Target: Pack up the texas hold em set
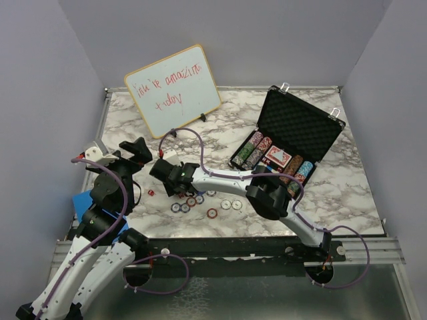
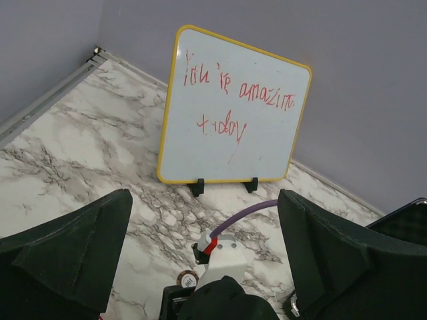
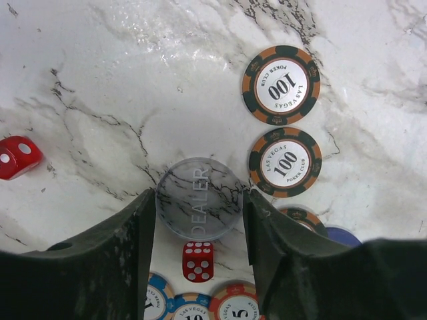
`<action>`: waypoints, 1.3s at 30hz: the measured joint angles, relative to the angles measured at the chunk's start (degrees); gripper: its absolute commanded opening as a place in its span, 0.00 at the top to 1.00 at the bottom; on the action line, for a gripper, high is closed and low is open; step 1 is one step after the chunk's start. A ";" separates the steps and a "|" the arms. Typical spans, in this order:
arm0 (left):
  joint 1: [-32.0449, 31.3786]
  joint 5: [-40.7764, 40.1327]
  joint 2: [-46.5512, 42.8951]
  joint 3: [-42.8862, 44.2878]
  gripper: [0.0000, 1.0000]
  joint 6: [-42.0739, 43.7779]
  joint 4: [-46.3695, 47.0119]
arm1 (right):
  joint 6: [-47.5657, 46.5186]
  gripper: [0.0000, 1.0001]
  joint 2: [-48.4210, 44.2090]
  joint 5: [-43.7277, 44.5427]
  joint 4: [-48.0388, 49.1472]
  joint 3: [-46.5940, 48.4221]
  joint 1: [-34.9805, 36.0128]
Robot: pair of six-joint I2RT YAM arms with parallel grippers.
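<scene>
The black briefcase (image 1: 300, 123) lies open at the right rear, with rows of chips (image 1: 253, 150) and a red card deck (image 1: 278, 157) in its foam. Loose chips (image 1: 190, 202) and a red die (image 1: 151, 193) lie on the marble at centre front. My right gripper (image 1: 163, 170) is low over them. In the right wrist view its fingers (image 3: 143, 253) press both edges of a clear "DEALER" disc (image 3: 199, 199). Around it are two 100 chips (image 3: 285, 162), a red die (image 3: 198, 261) and a second die (image 3: 17, 157). My left gripper (image 1: 137, 152) is open and empty (image 2: 203, 200) just left of the right wrist.
The yellow-framed whiteboard (image 1: 172, 91) with red writing stands at the rear left, also in the left wrist view (image 2: 233, 110). A blue object (image 1: 83, 203) sits at the table's left edge. More chips (image 1: 231, 205) lie toward the front centre. Grey walls enclose the table.
</scene>
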 measured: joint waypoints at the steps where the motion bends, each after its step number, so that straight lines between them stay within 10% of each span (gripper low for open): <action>1: 0.00 0.00 0.00 -0.11 0.01 0.00 0.00 | 0.09 0.54 0.00 0.13 0.11 -0.09 0.00; 20: 0.00 1.27 0.94 0.76 0.01 1.11 -0.79 | -0.96 0.55 -13.66 0.98 3.72 -8.76 -3.10; 31: 0.00 3.78 1.11 0.83 0.01 0.59 -1.77 | 1.77 0.54 -41.33 6.69 4.87 -30.97 -17.66; 39: 0.00 5.22 2.38 0.83 0.01 -0.57 -1.77 | 5.51 0.54 -45.38 6.47 1.29 -44.13 -27.23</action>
